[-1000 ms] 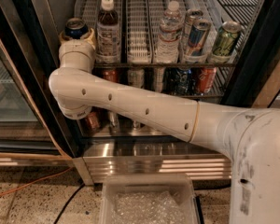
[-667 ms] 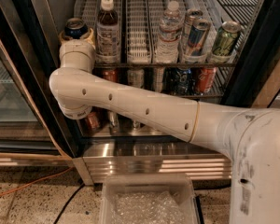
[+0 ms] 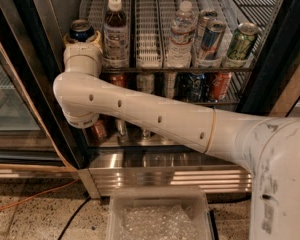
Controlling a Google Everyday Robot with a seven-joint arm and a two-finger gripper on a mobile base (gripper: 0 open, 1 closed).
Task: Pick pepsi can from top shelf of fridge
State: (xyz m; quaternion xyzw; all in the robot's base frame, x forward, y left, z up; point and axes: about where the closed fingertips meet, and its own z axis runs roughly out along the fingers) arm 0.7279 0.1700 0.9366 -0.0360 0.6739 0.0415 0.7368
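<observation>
gripper: it's sitting up at the far left end of the top shelf, right at the pepsi can (image 3: pixel 82 30). The gripper (image 3: pixel 83 43) is partly hiding behind the cream wrist, so honestly I can't tell if it's open or clamped on anything.

pepsi can: it's standing upright in the leftmost lane, and only its dark blue upper part and silver top are poking out above the wrist.

arm: the big white arm (image 3: pixel 160 119) is stretching in from the lower right, bending at the elbow and pointing straight up to the can.

top shelf: the top shelf (image 3: pixel 175 69) is also carrying a brown bottle (image 3: pixel 115 31) just beside the can, then a water bottle (image 3: pixel 181 34), two slim blue-silver cans (image 3: pixel 210 40) and a green can (image 3: pixel 241 41) further right.

fridge: the black-framed fridge (image 3: pixel 272 59) is showing more cans on the rack below (image 3: pixel 195 86), partly blocked by the arm.

floor: a clear plastic bin (image 3: pixel 157 193) is sitting in front of the steel base (image 3: pixel 165 176), and an orange cable (image 3: pixel 30 204) is trailing across on the left.
</observation>
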